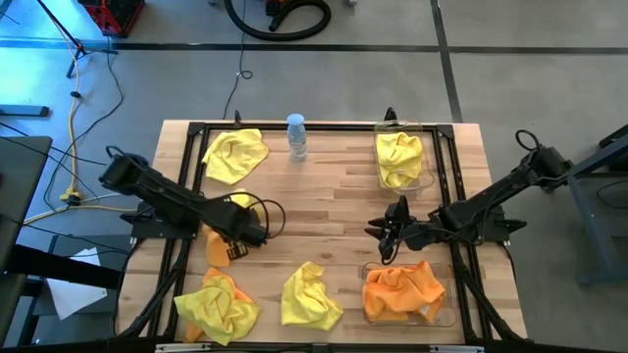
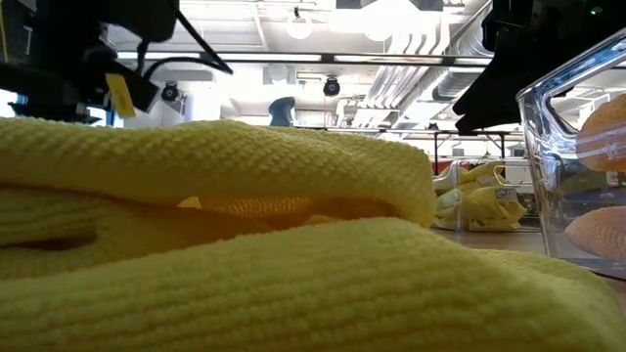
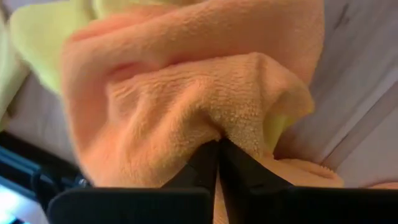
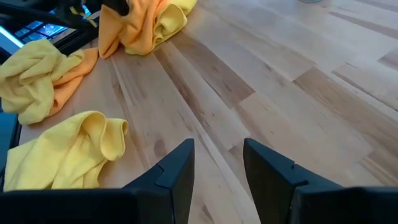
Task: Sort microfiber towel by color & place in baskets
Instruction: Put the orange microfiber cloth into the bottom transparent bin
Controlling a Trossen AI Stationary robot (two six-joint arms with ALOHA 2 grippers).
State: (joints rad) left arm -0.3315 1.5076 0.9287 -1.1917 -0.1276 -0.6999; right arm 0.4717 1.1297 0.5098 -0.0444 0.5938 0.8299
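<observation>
You're partway: yellow towels are sitting in the far basket (image 1: 424,167), orange ones in the near basket (image 1: 444,312). Your left gripper (image 1: 234,245) fingers are pinching an orange towel (image 3: 186,106) tight, while four yellow towels (image 1: 234,155) are waiting on the table (image 1: 334,206). Your right gripper (image 1: 387,235) is hovering mid-table, fingers partly apart, holding nothing.

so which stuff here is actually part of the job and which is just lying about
Part of the job:
- orange towel, pinched in the left claw
- loose yellow towels
- yellow basket
- orange basket

Lying about:
- water bottle
- black frame

No text, label, brand or number can be read anywhere; the bottle (image 1: 296,136) label is too small
</observation>
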